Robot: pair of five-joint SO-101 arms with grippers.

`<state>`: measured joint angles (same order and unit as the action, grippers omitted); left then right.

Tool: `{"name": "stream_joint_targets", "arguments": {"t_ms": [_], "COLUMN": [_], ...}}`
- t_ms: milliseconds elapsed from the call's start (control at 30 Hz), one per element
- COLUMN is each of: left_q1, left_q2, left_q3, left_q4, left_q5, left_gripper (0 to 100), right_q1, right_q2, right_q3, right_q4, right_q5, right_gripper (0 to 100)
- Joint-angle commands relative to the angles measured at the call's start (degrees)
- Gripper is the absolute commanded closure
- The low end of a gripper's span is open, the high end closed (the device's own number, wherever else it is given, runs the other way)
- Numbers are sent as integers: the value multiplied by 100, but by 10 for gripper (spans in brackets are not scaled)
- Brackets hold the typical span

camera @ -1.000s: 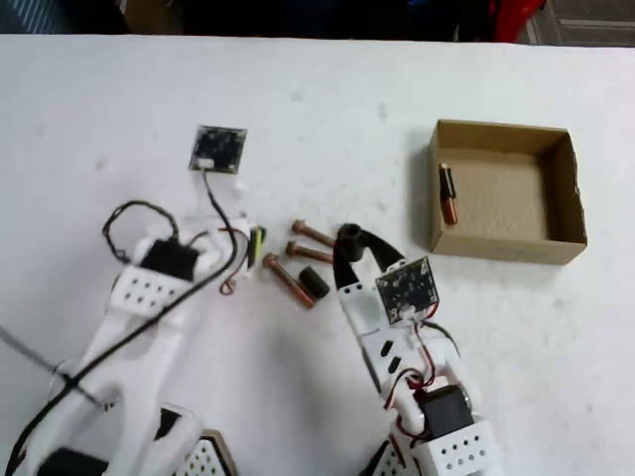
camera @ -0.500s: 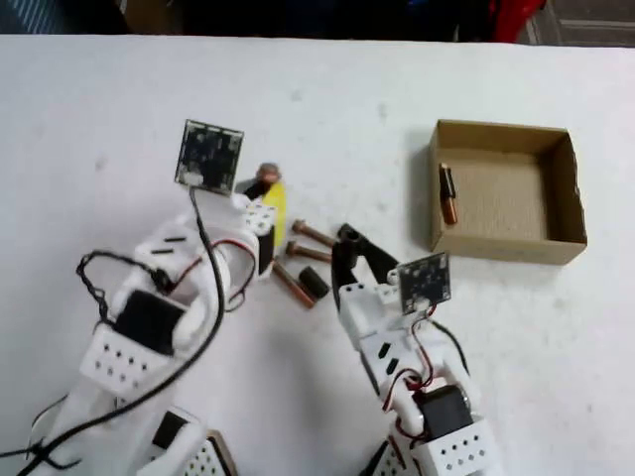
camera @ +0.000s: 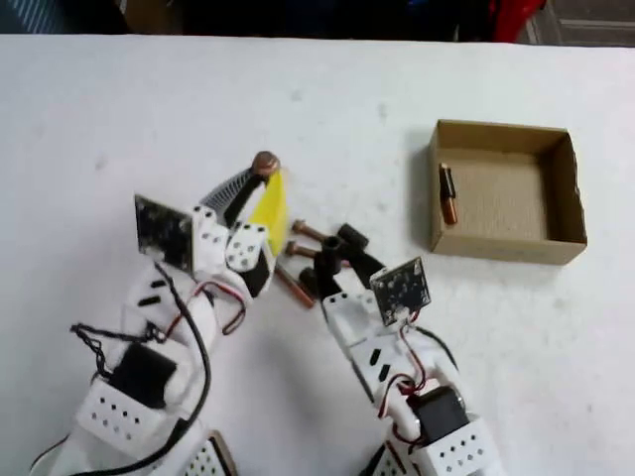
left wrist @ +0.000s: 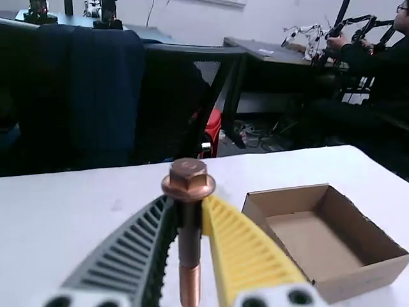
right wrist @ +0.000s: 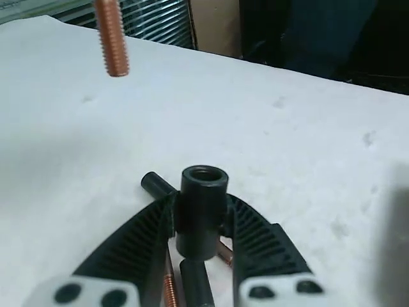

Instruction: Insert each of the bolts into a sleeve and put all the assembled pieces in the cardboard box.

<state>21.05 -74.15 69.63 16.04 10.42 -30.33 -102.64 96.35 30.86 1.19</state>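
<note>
Now, parts gripped.
Left hand (camera: 260,180) pinches a bolt (left wrist: 188,180) head-up, right hand (right wrist: 201,202) an upright sleeve (right wrist: 203,182); loose bolts (camera: 310,234) lie between them on the desk (camera: 397,89), near the cardboard box (camera: 506,246).

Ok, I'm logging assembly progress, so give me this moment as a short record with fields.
left gripper: shut on a bolt, head up, above the table
right gripper: shut on a sleeve, open end up
cardboard box: one assembled piece inside
loose bolts: on the table between the arms
loose sleeve: lying by the right gripper
</note>
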Motion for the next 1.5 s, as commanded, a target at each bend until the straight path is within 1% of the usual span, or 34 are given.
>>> {"name": "stream_joint_targets", "arguments": {"t_ms": [0,100,200,333,433,500,567,633,700,767,967,1100,1400,1467], "left_q1": [374,646,725,743,743,743,743,743,743,743,743,743,743,743], "left_q2": [-277,-277,-277,-286,-286,-286,-286,-295,-295,-295,-295,-295,-277,-277], "left_q3": [44,141,176,440,659,738,765,756,756,756,756,756,976,985], "left_q4": [-316,-334,-466,-791,-1152,-1248,-1257,-1257,-1257,-1257,-1231,-1213,-1257,-1257], "left_q5": [-44,-44,-44,-35,-35,-26,26,360,554,545,607,1046,1090,1275], "left_gripper": [980,980,980,980,980,980,980,980,980,980,980,980,980,980], "right_q1": [-66,-66,-57,-66,-66,-66,-66,-40,-66,-66,-66,-66,-66,-75], "right_q2": [-48,-48,-48,-48,-48,-48,-48,-48,-48,-48,-48,-48,-48,-57], "right_q3": [53,53,53,53,53,53,53,53,53,53,53,53,53,53], "right_q4": [-251,-251,-242,-215,-207,-207,-207,-233,-242,-242,-242,-242,-242,-251], "right_q5": [114,114,141,738,835,853,853,879,1160,1292,1292,1292,1301,1319], "right_gripper": [981,981,981,981,981,981,981,981,981,981,981,981,981,981]}}
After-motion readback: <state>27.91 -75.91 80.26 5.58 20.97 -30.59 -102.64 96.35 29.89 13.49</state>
